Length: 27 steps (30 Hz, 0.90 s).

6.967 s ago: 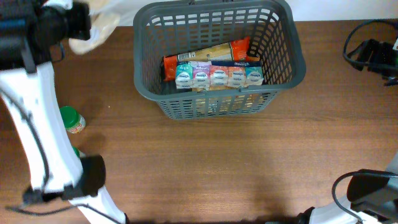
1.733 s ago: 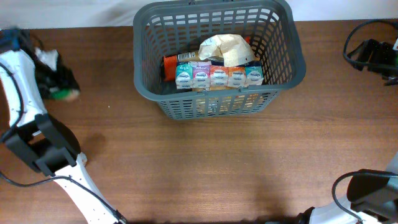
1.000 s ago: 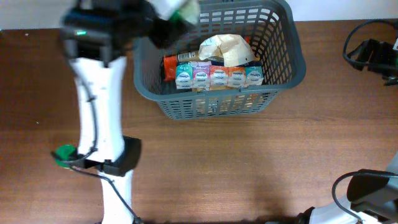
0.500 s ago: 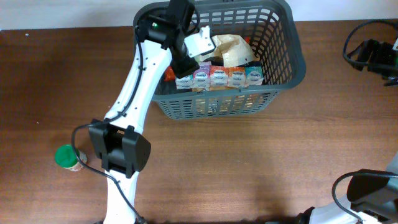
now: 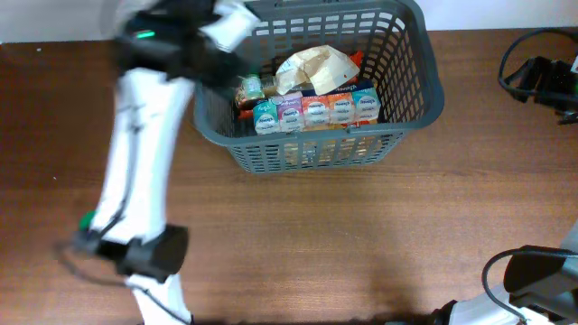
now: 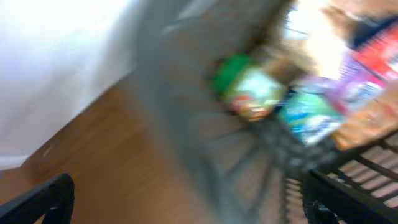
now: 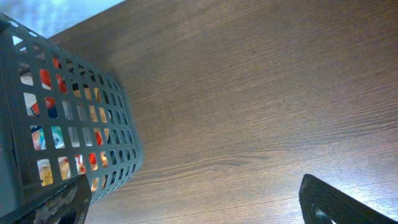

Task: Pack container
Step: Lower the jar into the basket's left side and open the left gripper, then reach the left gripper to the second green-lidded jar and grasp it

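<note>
The container [image 5: 411, 104], a dark grey slotted basket, stands at the table's far middle. Inside lie a row of small cartons [image 5: 312, 110], a crumpled paper bag [image 5: 312, 65], an orange packet [image 5: 350, 61] and, at the left end, a green-lidded jar [image 5: 250, 89]. The left wrist view is blurred; it shows that jar [image 6: 249, 93] behind the container's wall [image 6: 186, 130]. My left gripper [image 6: 186, 202] is open and empty, over the container's left rim. My right gripper [image 7: 196, 208] is open and empty above bare wood, with the container [image 7: 62, 112] to its left.
Another green-lidded jar [image 5: 86, 219] peeks out from behind the left arm near the table's left edge. The left arm [image 5: 140, 153] runs blurred from its base at the front up to the container. Dark cabling and the right arm [image 5: 540, 79] sit at the far right.
My left gripper has opened and let go of the green-lidded jar, which now lies in the container's left end. The arm has swung back left from inside the container to its rim.
</note>
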Each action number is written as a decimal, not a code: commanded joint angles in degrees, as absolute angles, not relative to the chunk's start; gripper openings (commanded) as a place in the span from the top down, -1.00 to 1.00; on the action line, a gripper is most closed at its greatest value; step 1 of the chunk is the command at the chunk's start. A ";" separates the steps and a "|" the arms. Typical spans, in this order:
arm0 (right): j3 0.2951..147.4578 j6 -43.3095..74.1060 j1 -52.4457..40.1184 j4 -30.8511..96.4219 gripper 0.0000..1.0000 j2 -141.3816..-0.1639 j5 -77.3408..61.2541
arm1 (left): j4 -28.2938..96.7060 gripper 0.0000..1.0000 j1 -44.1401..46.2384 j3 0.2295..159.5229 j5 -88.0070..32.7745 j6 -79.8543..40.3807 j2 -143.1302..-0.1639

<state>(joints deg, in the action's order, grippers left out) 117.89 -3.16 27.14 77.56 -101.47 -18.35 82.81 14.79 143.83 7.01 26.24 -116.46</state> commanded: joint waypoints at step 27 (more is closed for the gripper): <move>117.56 -2.90 27.40 77.36 -0.98 -101.10 -19.05 | 86.50 -0.95 -29.39 98.63 1.85 6.68 -116.68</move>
